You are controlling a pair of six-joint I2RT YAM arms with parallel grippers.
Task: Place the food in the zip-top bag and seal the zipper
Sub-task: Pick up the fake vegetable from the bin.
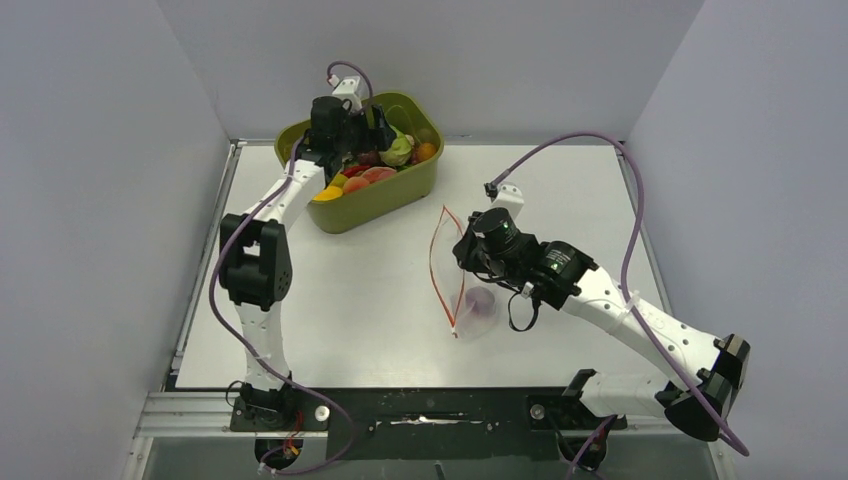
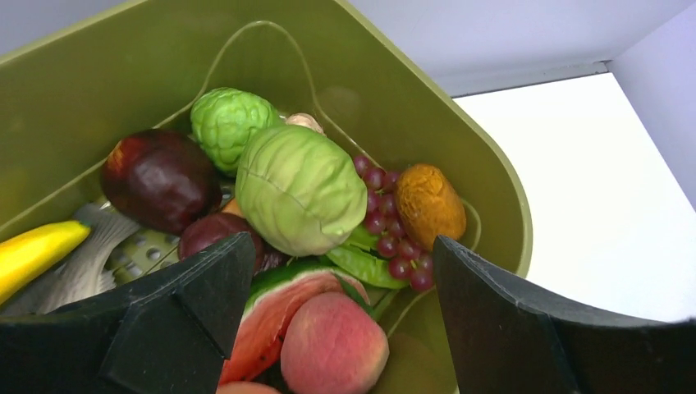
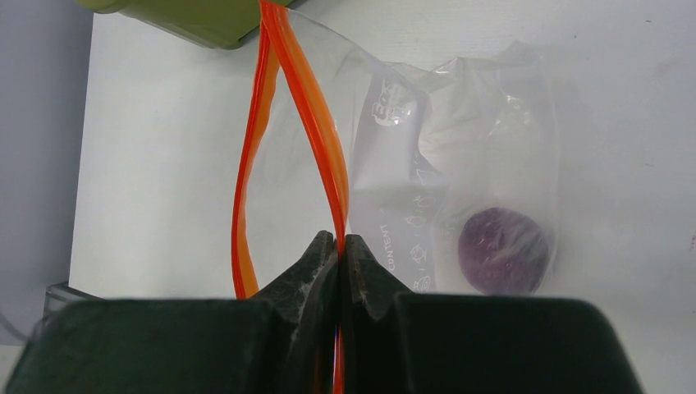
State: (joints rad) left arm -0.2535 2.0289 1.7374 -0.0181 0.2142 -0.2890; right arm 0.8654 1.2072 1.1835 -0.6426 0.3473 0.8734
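"Where's the zip-top bag (image 3: 460, 131) in all this?"

"Held up by the right gripper, out in front of the right arm, near the olive tub (image 1: 380, 205) but not touching it. Its mouth faces the tub. The zipper (image 3: 322, 148) is parted into 2 orange strands that bow away from each other."

"Anything inside?"

"1 purple fruit (image 3: 502, 250), down in the closed end. That's all I can see through the plastic."

"And the right gripper (image 3: 339, 246)?"

"Pinched tight on 1 strand of the zipper, fingers together with the orange strip between them. The other strand hangs loose beside it, so the mouth gapes."

"The rest of the food?"

"Heaped in the tub: a cabbage (image 2: 299, 189), a peach (image 2: 332, 345), a watermelon slice (image 2: 275, 308), grapes (image 2: 386, 230), a dark red fruit (image 2: 160, 179) and more."

"What's the left gripper (image 2: 341, 254) doing?"

"Poised over that heap with its fingers spread wide and nothing between them. The peach and the watermelon sit just under the gap."

"So how far along, would you say?"

"Early, I'd judge. 1 piece is bagged, the pile in the tub is left to move, and sealing hasn't begun."
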